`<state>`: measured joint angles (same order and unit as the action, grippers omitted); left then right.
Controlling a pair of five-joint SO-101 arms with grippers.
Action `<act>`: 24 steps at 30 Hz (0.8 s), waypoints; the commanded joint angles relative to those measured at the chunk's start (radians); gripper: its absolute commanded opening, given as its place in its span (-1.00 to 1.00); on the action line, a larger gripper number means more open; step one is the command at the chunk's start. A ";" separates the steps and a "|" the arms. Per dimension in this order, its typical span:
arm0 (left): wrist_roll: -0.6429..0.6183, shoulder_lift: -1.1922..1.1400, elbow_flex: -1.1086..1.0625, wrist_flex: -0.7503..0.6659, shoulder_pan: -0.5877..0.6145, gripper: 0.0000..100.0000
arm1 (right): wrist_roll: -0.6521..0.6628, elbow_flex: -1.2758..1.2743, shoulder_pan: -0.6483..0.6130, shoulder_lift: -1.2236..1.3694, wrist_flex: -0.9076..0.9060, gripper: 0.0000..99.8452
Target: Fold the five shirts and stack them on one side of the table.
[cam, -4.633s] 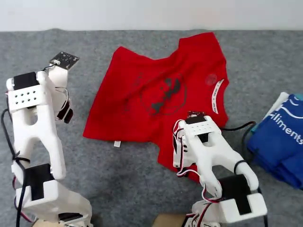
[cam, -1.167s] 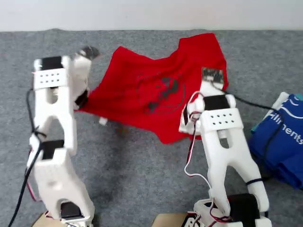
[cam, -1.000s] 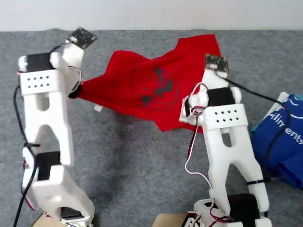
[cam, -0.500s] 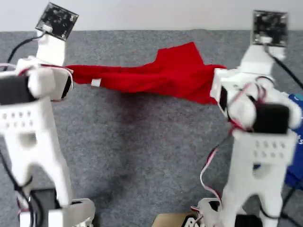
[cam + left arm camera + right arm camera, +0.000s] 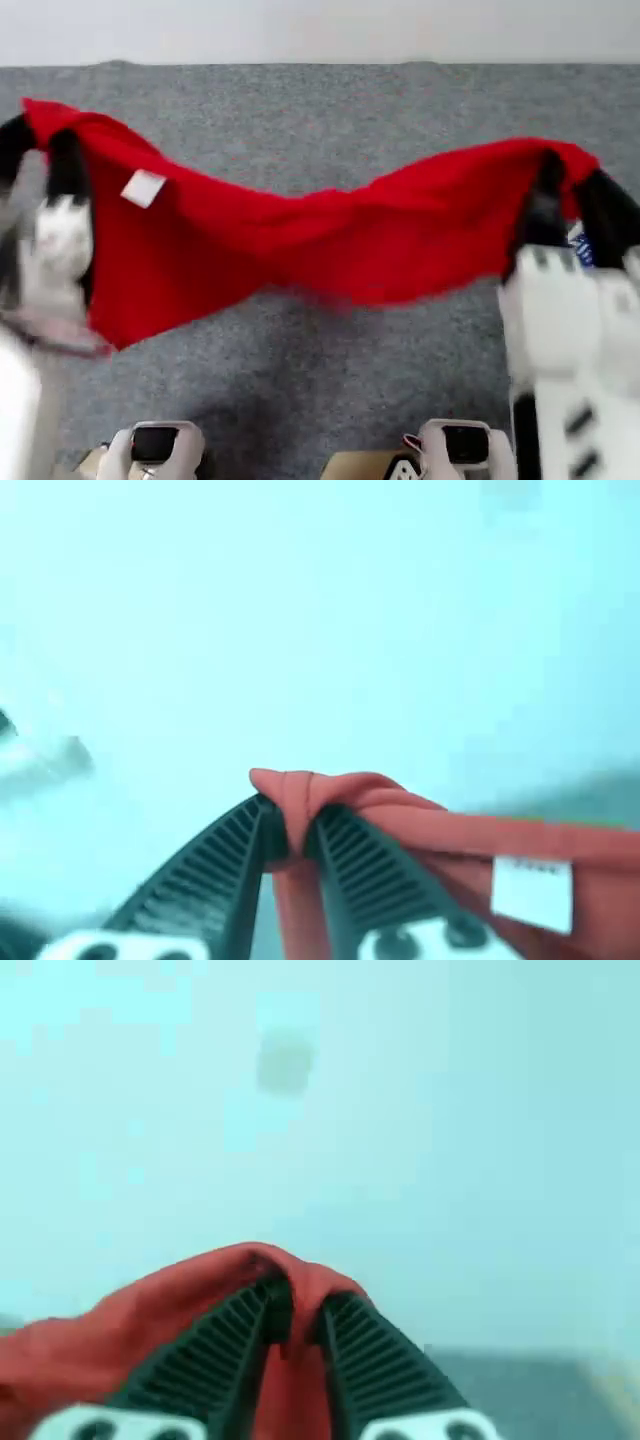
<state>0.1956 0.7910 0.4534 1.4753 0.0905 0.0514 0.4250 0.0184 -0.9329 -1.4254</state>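
High above the grey table (image 5: pixel 330 110), the red shirt (image 5: pixel 320 240) is now hanging in the air, stretched between the two arms and sagging in the middle. A few seconds ago it was lying rumpled on the surface, and half a second ago it was only just lifting off. The left gripper (image 5: pixel 290 815) is clamping one bunched end of the cloth between its ribbed jaws, close to the white tag (image 5: pixel 143 188). The right gripper (image 5: pixel 295 1310) is pinching the other end in the same way. Both arms are rising and drawing apart, pulling the fabric wide. This is probably opening the shirt out so it can be laid down flat, and its folding is not yet beginning.
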 commanded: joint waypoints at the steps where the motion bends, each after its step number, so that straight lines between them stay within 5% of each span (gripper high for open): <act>1: 0.005 0.107 0.016 -0.064 0.000 -1.00 | 0.052 0.038 0.068 -0.081 0.074 -0.98; 9: 0.152 0.324 0.010 -0.064 0.083 -0.99 | 0.094 0.038 0.174 -0.266 0.104 -0.98; 24: 0.144 0.385 -0.165 0.002 0.161 -0.99 | 0.089 0.034 0.217 -0.154 0.104 -0.98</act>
<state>0.3399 1.1807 0.3506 1.4737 0.2455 0.1404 0.4680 0.2302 -1.1922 -1.3472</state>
